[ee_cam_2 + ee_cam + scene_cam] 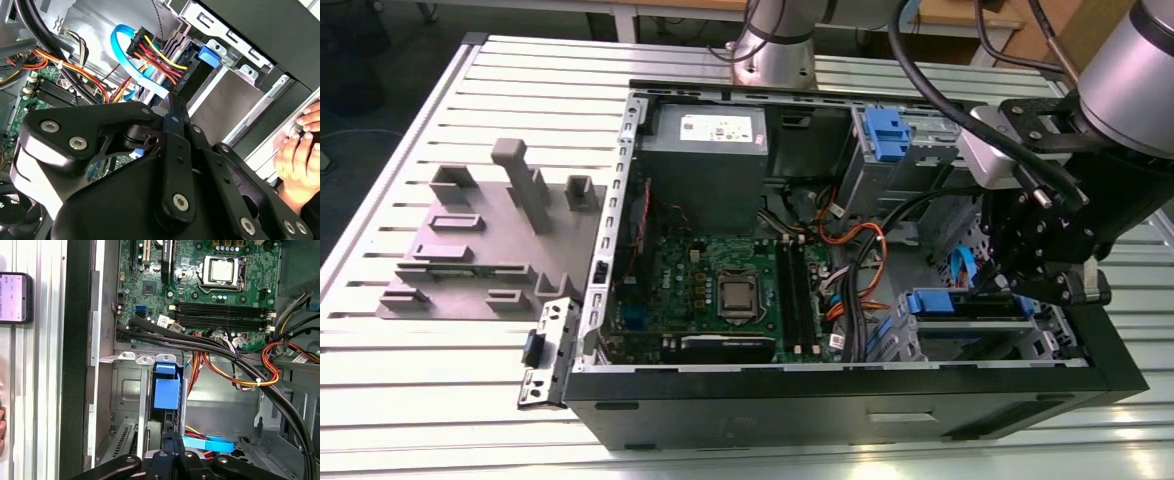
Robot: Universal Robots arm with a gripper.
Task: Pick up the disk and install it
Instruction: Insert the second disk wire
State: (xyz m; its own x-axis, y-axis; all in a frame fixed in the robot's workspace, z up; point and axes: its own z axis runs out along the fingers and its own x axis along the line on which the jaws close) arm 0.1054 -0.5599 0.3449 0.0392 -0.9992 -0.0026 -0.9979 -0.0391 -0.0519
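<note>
Finds the disk (945,302) inside the computer case (854,385), lodged in the lower metal drive bay (987,335) in the case's corner farthest from the power supply (707,140). Shows its bright blue carrier end facing the middle of the case, toward the motherboard (720,280); in the first wrist view, sees the same blue end standing between the bay's silver walls, the drive's dark edge running back from it. Cannot tell whether fully seated.

Places the gripper (1027,288) inside the case at the disk's other end, against the case's side wall. Shows the jaws drawn narrow, tips close together at the drive's rear edge; cannot tell whether actually clamped on it. In the second wrist view, picks out a bundle of red, yellow and orange wires (160,55) with a flat light-blue cable (122,47) just past the jaw tips.

Further along the same side of the case, notes a second blue bracket (887,135) fixed in the upper bay beside the power supply. At the case's outer edge by the bay, catches a person's hand (300,145) resting on the metal. Outside the case, on the slatted worktop (400,400), finds a grey stepped fixture (480,240) beyond the motherboard-side wall, and a phone (15,297) lying beside the case.
</note>
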